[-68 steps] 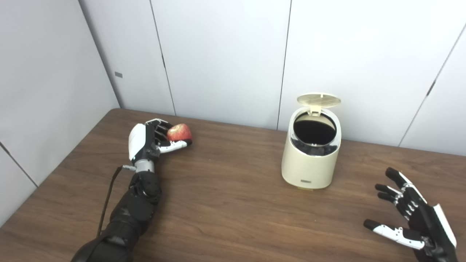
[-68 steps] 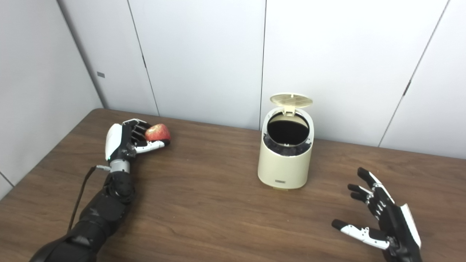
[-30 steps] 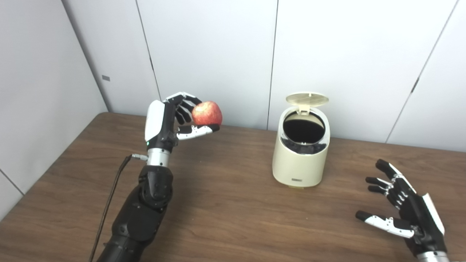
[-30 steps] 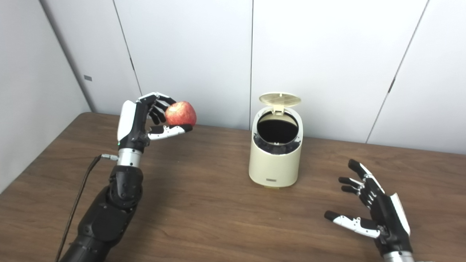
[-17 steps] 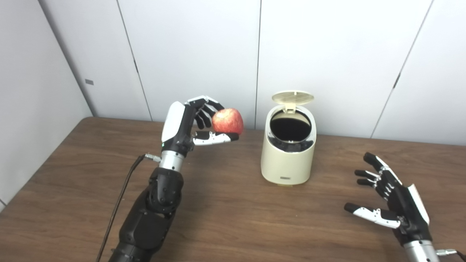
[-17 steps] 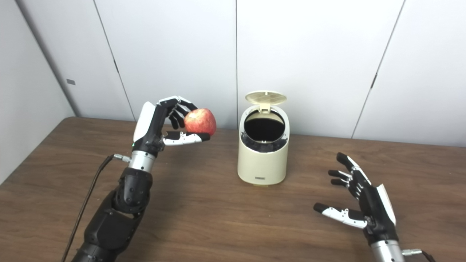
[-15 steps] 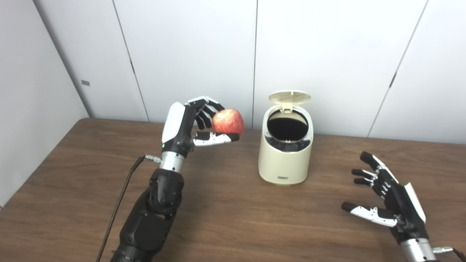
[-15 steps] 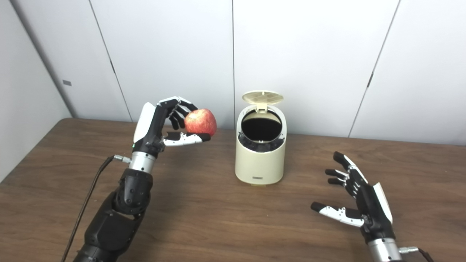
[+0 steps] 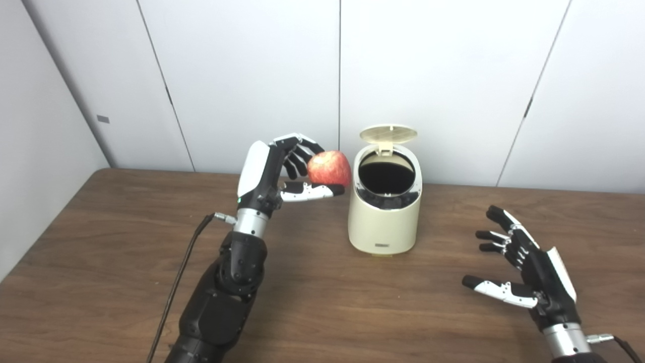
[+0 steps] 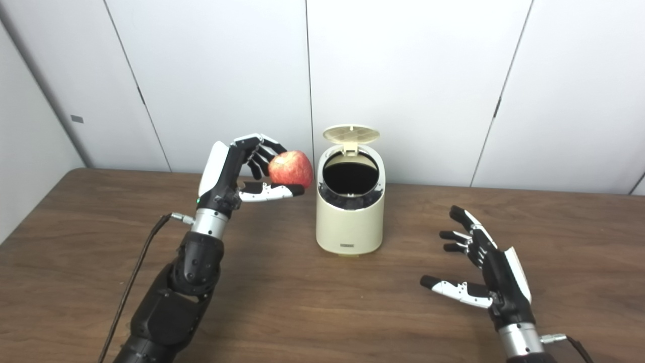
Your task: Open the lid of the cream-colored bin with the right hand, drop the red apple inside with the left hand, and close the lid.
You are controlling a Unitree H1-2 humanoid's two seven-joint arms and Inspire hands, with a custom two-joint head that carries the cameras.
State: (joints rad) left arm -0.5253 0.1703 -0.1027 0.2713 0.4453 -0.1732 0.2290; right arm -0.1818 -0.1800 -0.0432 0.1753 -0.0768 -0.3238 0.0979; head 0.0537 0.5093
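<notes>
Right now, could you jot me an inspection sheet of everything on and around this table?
Surface: brown wooden table.
Job's things: cream-colored bin upright, lid open; red apple held in the air just left of the bin's opening.
Clutter: nothing seen.
Hands: left hand shut on the apple; right hand open, holding nothing, right of the bin.
Cables: black cable along the left arm.
Surroundings: white wall panels.

Brown wood-grain tabletop [image 9: 101,262] fills lower half of frame. White panelled wall [image 9: 453,75] across upper half, dark vertical seams. Small grey tag [image 9: 103,119] on wall, upper left.
</notes>
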